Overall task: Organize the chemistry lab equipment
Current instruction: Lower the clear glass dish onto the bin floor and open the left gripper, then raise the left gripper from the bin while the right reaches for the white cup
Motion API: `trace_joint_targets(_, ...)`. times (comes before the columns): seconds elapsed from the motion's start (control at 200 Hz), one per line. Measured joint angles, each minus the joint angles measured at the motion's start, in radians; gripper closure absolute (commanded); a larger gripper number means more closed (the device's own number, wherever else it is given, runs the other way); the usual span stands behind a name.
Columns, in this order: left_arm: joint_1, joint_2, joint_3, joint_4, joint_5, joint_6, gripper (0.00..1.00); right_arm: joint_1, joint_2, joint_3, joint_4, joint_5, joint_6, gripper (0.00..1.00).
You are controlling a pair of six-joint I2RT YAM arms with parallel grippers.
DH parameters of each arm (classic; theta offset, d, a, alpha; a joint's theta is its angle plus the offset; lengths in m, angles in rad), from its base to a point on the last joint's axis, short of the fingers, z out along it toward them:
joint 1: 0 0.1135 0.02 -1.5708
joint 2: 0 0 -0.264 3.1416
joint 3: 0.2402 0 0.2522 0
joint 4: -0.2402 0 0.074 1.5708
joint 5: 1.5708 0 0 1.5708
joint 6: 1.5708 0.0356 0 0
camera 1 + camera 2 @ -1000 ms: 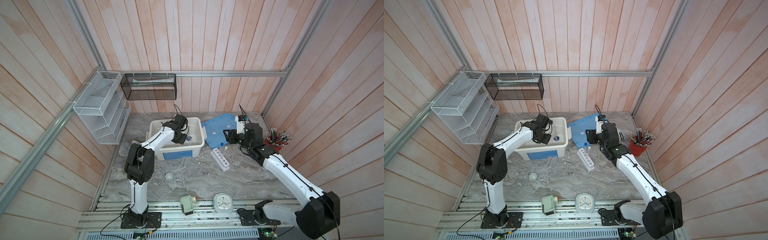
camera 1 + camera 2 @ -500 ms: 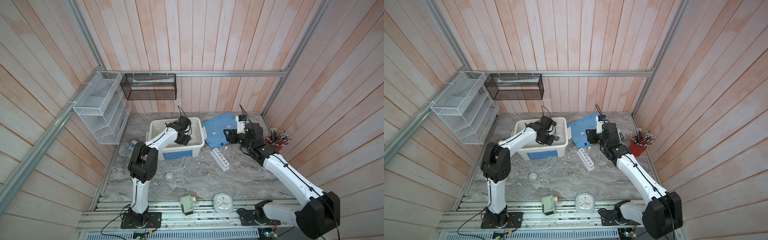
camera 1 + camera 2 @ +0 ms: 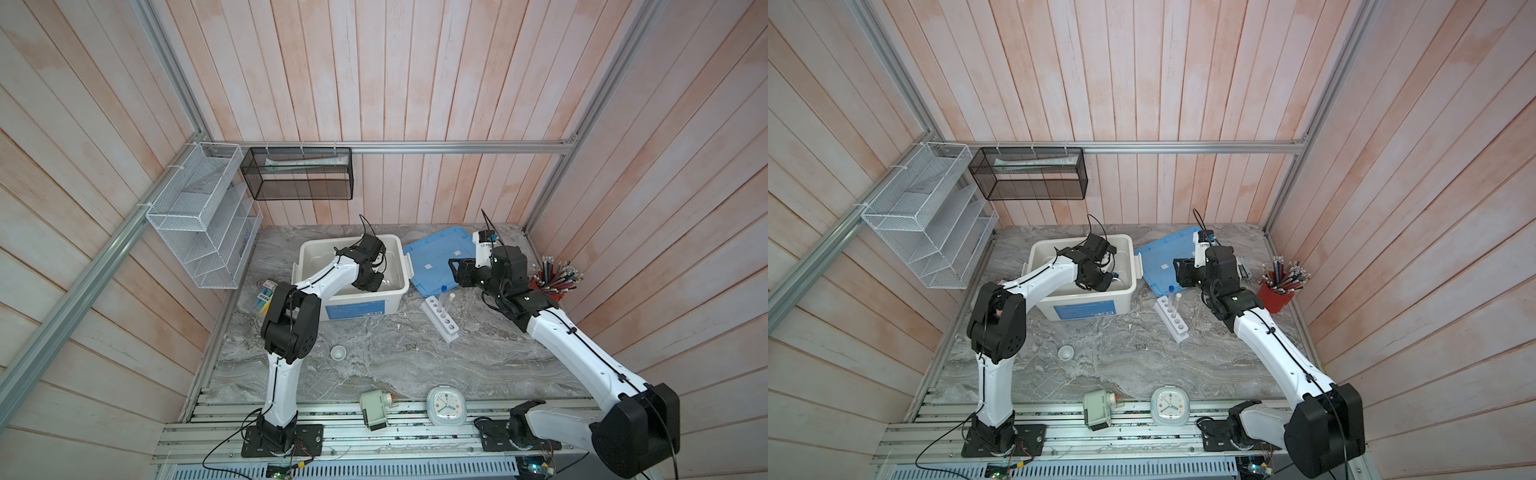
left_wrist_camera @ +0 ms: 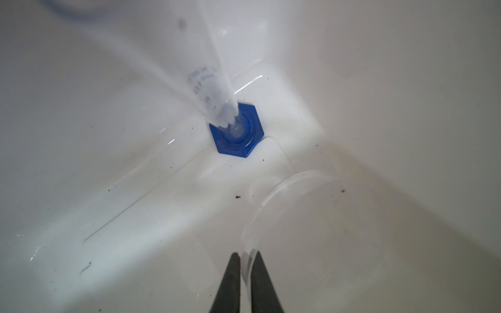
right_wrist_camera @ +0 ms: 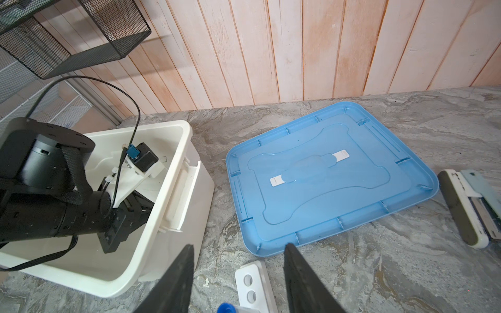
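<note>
One risk: left gripper (image 4: 246, 253), nearly closed round dish (image 4: 271, 196) rim, grip unclear, may drag it into cylinder (image 4: 214, 92); right gripper (image 5: 239, 246) open.

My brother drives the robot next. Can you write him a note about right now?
Left hand: inside the white plastic bin, fingers close on either side of the rim of the clear round dish; grip unclear.
Right hand: open, empty, by the white six-hole rack.
Done: blue-based clear cylinder in bin; blue-capped clear tube and white-capped clear tube in rack.
To do: small clear cup sits outside bin; blue plastic lid off.
</note>
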Motion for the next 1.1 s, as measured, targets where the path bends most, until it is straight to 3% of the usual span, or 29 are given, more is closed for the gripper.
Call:
trace_joint_targets(0.53, -0.011, 0.000, 0.005, 0.001, -0.001, 0.008, 0.60, -0.002, 0.000, -0.004, 0.011, -0.005, 0.003, 0.46)
trace_joint_targets(0.91, -0.021, -0.014, 0.073, -0.006, -0.001, 0.020, 0.57, -0.004, 0.000, -0.004, 0.010, -0.012, 0.006, 0.46)
trace_joint_targets(1.1, -0.022, -0.095, 0.074, -0.008, 0.000, 0.019, 0.54, -0.003, 0.000, 0.013, -0.017, -0.018, -0.011, 0.43)
